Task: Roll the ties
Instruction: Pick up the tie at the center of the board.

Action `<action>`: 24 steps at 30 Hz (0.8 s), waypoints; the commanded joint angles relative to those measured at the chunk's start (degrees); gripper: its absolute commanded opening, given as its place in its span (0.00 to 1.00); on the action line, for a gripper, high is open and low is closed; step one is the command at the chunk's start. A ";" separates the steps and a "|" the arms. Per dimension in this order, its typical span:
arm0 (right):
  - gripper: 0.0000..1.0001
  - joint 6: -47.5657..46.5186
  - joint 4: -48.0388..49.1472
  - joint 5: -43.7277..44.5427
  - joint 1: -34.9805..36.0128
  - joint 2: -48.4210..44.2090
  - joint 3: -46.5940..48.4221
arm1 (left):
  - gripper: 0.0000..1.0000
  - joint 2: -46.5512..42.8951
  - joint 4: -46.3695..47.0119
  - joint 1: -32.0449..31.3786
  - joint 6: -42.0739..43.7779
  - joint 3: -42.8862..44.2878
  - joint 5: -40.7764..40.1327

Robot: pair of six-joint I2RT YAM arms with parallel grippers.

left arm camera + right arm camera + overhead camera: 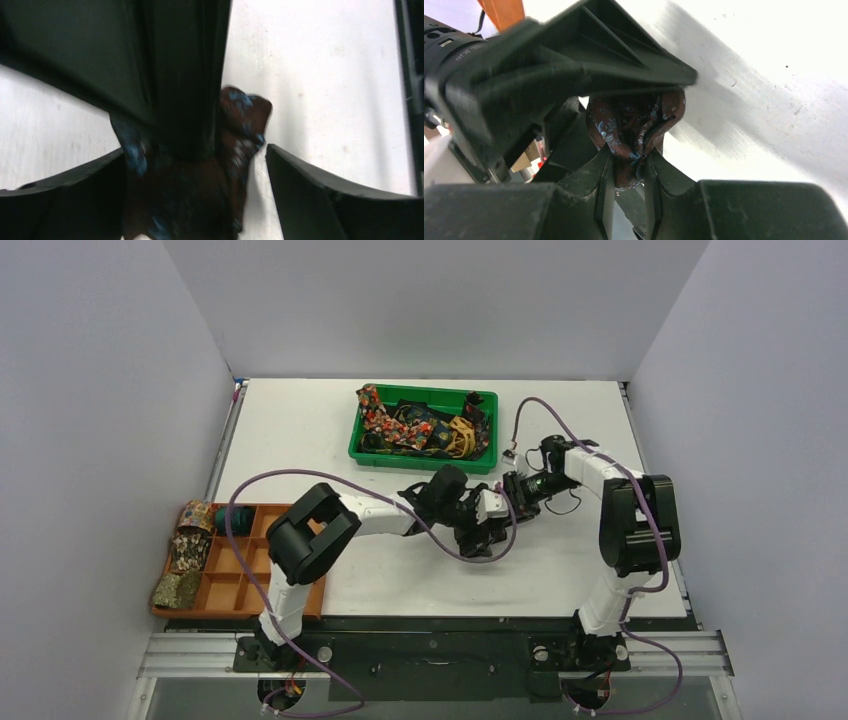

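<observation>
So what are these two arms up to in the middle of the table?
They are rolling ties. The right hand pinches a bunched-up dark red tie, while the left hand stands open around it. More loose ties wait in the green bin at the back, and a few rolled ones sit in the orange tray on the left.

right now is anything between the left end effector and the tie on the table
Yes. The right end effector, shut on the maroon blue-flecked tie, reaches in between the open fingers of the left end effector and covers the middle of the tie. Nothing else visible stands in the way.
</observation>
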 commanded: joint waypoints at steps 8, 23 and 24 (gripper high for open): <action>0.00 7.12 -0.51 -0.83 -2.46 -10.48 11.23 | 0.97 -25.04 -16.49 13.17 -18.41 -2.59 -6.76; 0.00 30.73 15.14 -3.47 4.67 -15.08 25.18 | 0.97 -33.11 -13.48 34.65 -53.50 4.42 28.24; 0.00 32.03 16.47 -3.68 5.21 -15.28 25.21 | 0.97 -34.75 -8.28 34.71 -60.43 2.86 28.25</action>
